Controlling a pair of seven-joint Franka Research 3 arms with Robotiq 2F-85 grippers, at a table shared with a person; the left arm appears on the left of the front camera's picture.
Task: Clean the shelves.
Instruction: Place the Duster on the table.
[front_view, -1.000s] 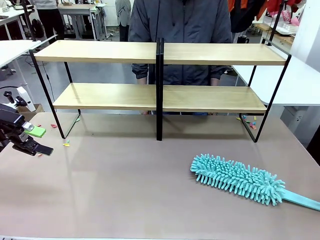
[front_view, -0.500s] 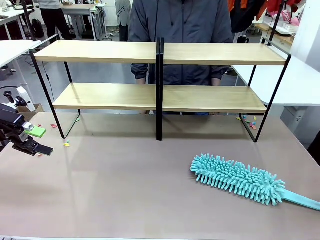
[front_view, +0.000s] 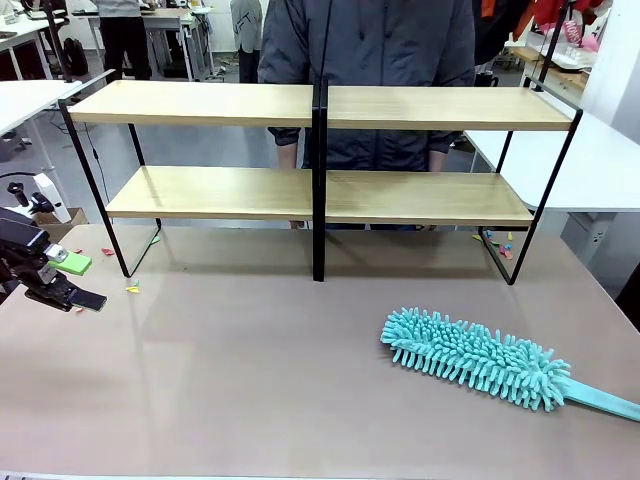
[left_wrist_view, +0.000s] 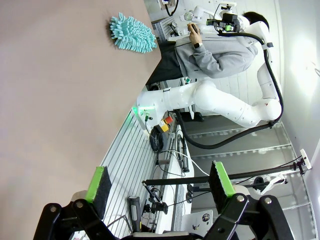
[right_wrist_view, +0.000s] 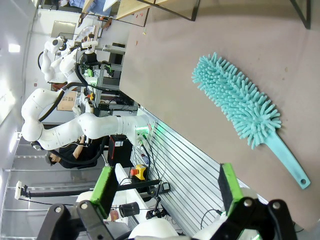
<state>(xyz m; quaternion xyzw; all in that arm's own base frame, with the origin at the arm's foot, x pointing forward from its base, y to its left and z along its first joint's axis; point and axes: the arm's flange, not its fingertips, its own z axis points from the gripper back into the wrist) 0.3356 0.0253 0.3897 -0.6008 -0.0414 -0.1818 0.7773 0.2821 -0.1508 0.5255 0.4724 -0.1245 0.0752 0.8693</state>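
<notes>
While both tools (left_wrist_view: 160, 187) (right_wrist_view: 167, 187) are hanging released, I am holding the right one still, the duster (front_view: 475, 358) handle at four o'clock, shelves (front_view: 320, 105) untouched.

The front camera sat high at the robot's edge of the greyish-brown tabletop (front_view: 250, 380), looking across it at the shelves (front_view: 320, 105) and the person in a grey jacket (front_view: 365, 45) standing close behind them.

The left wrist camera looked along the left gripper (left_wrist_view: 160, 187), rolled sideways, so the tabletop (left_wrist_view: 55, 90) ran up the picture's left and the right arm (left_wrist_view: 210, 100) lay beyond its edge.

The right wrist camera looked past the right gripper (right_wrist_view: 167, 187), also rolled, down onto the tabletop (right_wrist_view: 175, 75) from above.

All three views shared the teal duster (front_view: 475, 358) (left_wrist_view: 131, 33) (right_wrist_view: 235, 100): small and far for the left wrist, large and near for the right.
</notes>
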